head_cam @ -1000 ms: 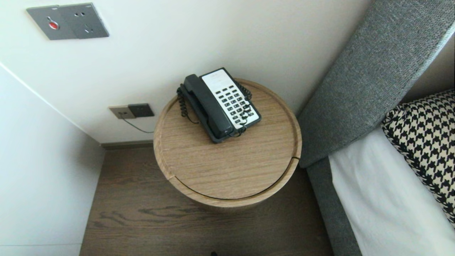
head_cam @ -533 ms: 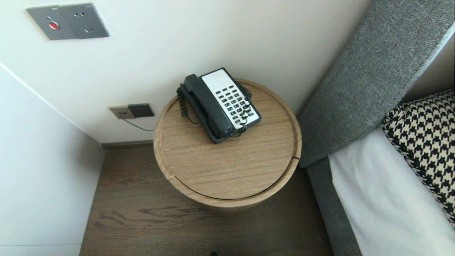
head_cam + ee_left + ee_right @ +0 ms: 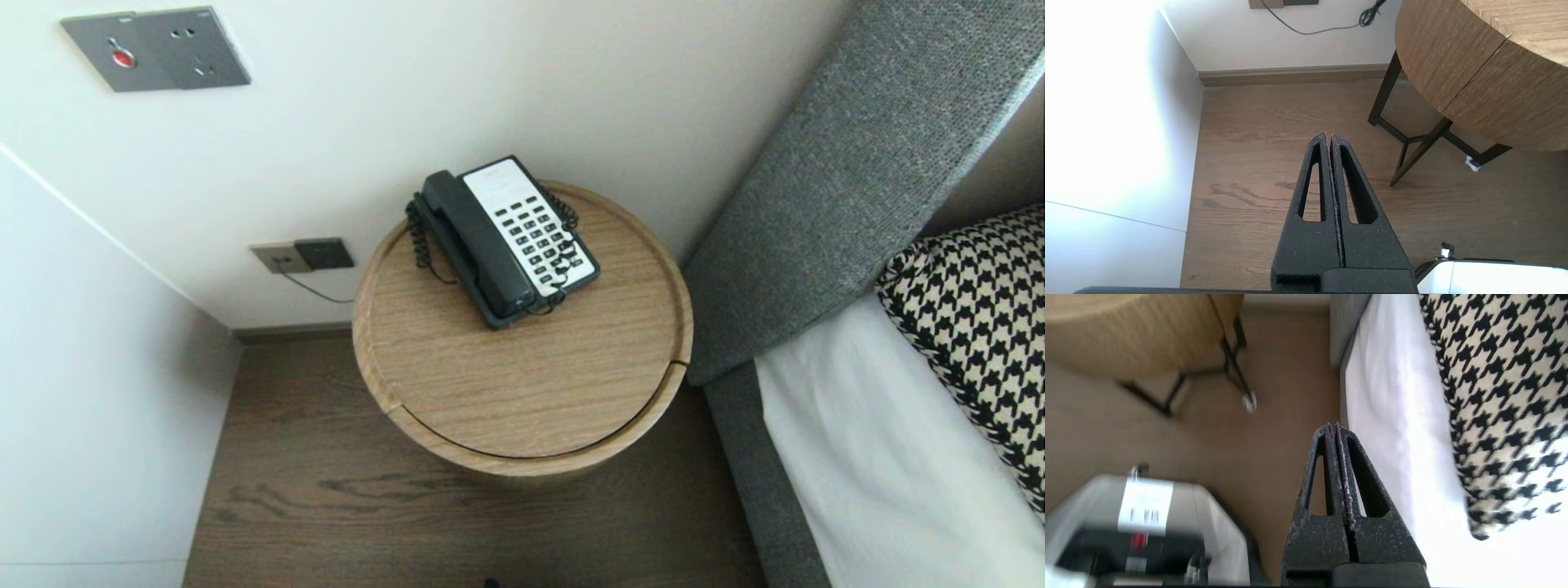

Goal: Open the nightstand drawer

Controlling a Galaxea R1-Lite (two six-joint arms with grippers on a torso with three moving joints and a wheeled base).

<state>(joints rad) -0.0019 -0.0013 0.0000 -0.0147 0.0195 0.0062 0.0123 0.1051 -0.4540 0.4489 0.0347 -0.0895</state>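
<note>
Sitting on one table (image 3: 522, 392), one telephone (image 3: 506, 241); left end effector (image 3: 1329, 136) and right end effector (image 3: 1334, 426) pressed together.

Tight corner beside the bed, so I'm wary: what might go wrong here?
The right gripper, shut, hangs by the white sheet and may snag it. The left gripper, shut, sits low beside the round table; rising, it might strike the rim. On the phone, the coiled cord lies across the keypad, so a pull could drag it.

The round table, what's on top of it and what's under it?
On the round table sits a black telephone with its curly cord. Underneath are dark legs on the wood floor. The spot beneath the telephone is covered.
</note>
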